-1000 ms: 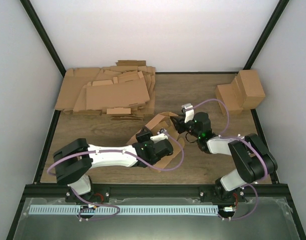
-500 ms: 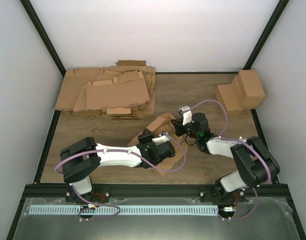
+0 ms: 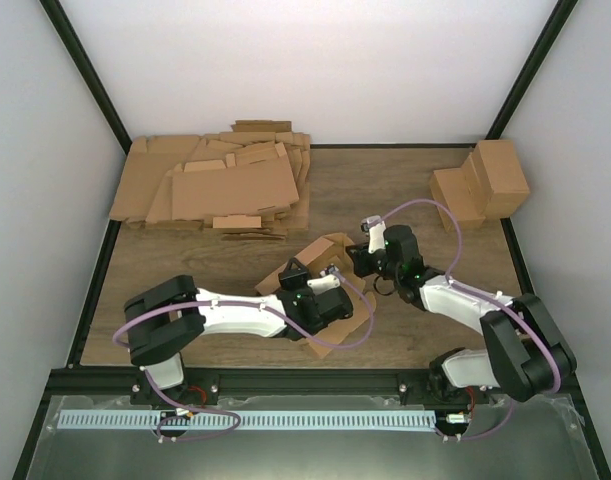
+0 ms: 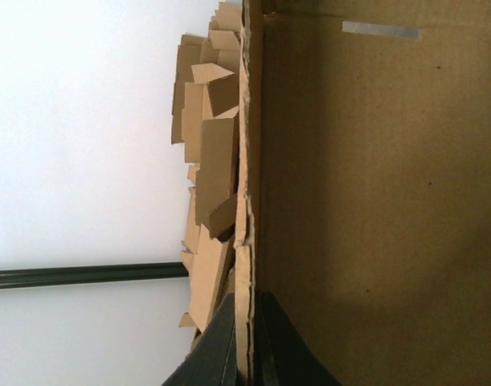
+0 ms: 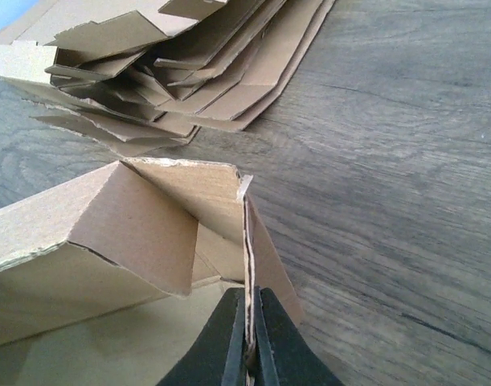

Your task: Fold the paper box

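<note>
Backing wood-grain table: white walls, black frame posts; paper box mid-table.

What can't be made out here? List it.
Top view: part of the paper box, hidden under the left arm and right arm.
Left wrist view: the left gripper, cut off by the bottom edge.
Right wrist view: the right gripper, likewise cut off; the box's floor, behind its flaps.
</note>
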Robot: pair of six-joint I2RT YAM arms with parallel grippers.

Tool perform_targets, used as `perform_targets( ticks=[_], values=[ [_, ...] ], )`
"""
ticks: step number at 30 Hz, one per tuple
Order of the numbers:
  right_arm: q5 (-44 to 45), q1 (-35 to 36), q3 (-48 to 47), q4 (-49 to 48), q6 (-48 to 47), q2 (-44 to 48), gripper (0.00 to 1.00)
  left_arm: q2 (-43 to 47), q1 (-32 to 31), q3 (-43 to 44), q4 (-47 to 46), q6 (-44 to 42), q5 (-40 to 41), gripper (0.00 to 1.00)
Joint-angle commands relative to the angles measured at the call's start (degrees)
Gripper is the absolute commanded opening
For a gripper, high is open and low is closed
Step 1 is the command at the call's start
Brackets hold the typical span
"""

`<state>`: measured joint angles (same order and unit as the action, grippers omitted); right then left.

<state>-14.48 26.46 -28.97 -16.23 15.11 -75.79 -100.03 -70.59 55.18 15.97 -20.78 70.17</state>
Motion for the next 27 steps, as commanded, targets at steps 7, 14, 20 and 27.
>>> perform_targets(
  ticks=[7,14,20,27],
  values=[
    [-4.27,0.48,-1.53,10.30,1.42,2.33,0.04,1.05,-2.11,-2.06,-4.97,-3.87,4.90,0.04],
    [-4.85,2.48,2.11,10.46,3.35,5.11,0.07,-0.70,-3.07,-2.00,-5.83,-4.71,6.99,0.04],
    [-6.61,3.44,4.53,9.29,5.00,6.09,0.08,-0.63,-4.88,-3.41,-7.31,-5.57,7.84,0.04],
    [-4.07,3.69,4.22,5.86,5.54,5.58,0.07,-2.81,-5.33,-3.86,-5.50,-2.36,6.69,0.04]
  ],
)
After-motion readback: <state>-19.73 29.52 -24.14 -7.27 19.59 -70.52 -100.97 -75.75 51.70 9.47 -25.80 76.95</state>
